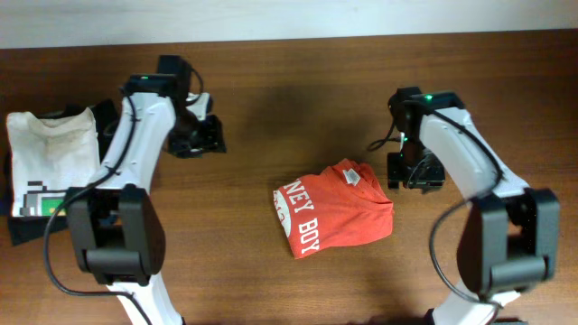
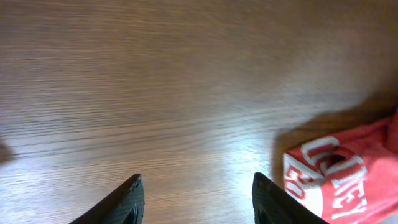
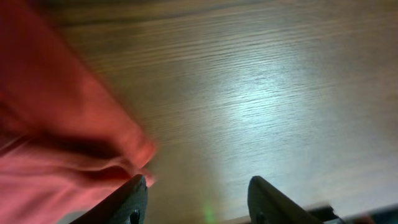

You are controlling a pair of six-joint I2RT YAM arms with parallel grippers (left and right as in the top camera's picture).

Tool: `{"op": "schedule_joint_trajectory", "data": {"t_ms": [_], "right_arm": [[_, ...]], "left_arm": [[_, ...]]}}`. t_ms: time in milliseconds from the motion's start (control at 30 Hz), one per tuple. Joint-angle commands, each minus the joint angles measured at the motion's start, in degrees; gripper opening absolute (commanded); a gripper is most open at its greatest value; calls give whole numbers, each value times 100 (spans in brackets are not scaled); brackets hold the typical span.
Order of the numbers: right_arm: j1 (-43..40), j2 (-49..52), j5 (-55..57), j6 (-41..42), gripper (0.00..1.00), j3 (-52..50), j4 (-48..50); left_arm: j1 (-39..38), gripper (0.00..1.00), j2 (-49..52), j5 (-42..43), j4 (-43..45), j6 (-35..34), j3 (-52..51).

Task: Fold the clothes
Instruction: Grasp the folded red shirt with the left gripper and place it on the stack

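Note:
The red-orange T-shirt (image 1: 332,209) lies folded into a small bundle on the table centre, white lettering on its left half and a small white neck label near its top. Its lettered edge shows at the lower right of the left wrist view (image 2: 348,171), and its plain red side fills the left of the right wrist view (image 3: 56,124). My left gripper (image 1: 206,137) is open and empty, up and to the left of the shirt. My right gripper (image 1: 414,171) is open and empty, just right of the shirt's top corner, above the table.
A white T-shirt with a green pixel graphic (image 1: 52,155) lies on a black folded garment (image 1: 20,224) at the table's left edge. The wooden table (image 1: 271,108) reaches a pale wall strip at the back.

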Motion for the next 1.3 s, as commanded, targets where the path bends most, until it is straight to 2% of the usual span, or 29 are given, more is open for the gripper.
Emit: {"op": "schedule_joint_trajectory", "data": {"t_ms": [0, 133, 233, 300, 367, 433, 500, 567, 633, 700, 733, 767, 800, 833, 900, 967, 1067, 1100, 1167, 1200, 1233, 1267], "right_arm": [[31, -302, -2203, -1281, 58, 94, -236], [35, -297, -2286, -1257, 58, -542, -39], [35, -291, -2286, -1255, 58, -1165, 723], [35, -282, -2238, -1252, 58, -1517, 1178], [22, -243, -1613, -1027, 59, -1646, 1580], [13, -243, -551, -503, 63, -1646, 2127], [13, -243, -205, -496, 62, -1646, 3056], [13, -243, -155, -498, 64, -1635, 3331], [4, -271, -94, -496, 67, -1526, 2905], [-107, -424, 44, -494, 67, -1290, 2428], [-258, -636, 109, -450, 70, -1038, 2090], [-426, -857, 103, -450, 73, -807, 1818], [-546, -1038, 98, -450, 77, -632, 1556], [-640, -1222, 103, -455, 84, -514, 1268], [-664, -1388, 101, -457, 87, -509, 951], [-654, -1390, 98, -455, 87, -509, 535], [-656, -1390, 98, -455, 87, -509, 431], [-656, -1390, 101, -455, 87, -509, 431], [-656, -1390, 101, -457, 87, -509, 431], [-656, -1390, 101, -457, 87, -509, 431], [-656, -1390, 101, -457, 87, -509, 431], [-656, -1390, 101, -457, 88, -509, 433]], "left_arm": [[-555, 56, -15, 74, 81, 11, -160], [-1316, 56, 286, 133, 282, 11, -474], [-1945, 56, 623, 122, 752, 11, -723], [-2197, 56, 935, 114, 763, 11, -723], [-2361, 56, 1047, 111, 435, 9, -769], [-2393, 55, 1047, 105, -522, 9, -793], [-2389, 54, 1047, 109, -1495, 9, -793], [-2396, 50, 1043, 116, -1947, 7, -791], [-2284, 46, 859, 103, -1755, 9, -647], [-2037, 47, 562, 24, -1272, 66, -260], [-1849, 50, 396, 149, -837, 330, -24], [-1733, 59, 343, 708, -352, 942, 46], [-1676, 70, 369, 1106, -17, 1233, 44], [-1652, 77, 468, 1427, 254, 1381, 37], [-1685, 78, 778, 2304, 474, 1939, 37], [-1735, 79, 1355, 2949, 802, 2009, 37], [-1928, 79, 2149, 4052, 1001, 2011, 37], [-2092, 76, 2345, 4127, 977, 2009, 37], [-2363, 55, 2441, 4122, 918, 2011, 33], [-2461, 17, 2435, 4122, 920, 2009, 92], [-2481, 0, 2435, 4100, 938, 2006, 160], [-2433, 0, 2433, 3967, 909, 2002, 326]]}}
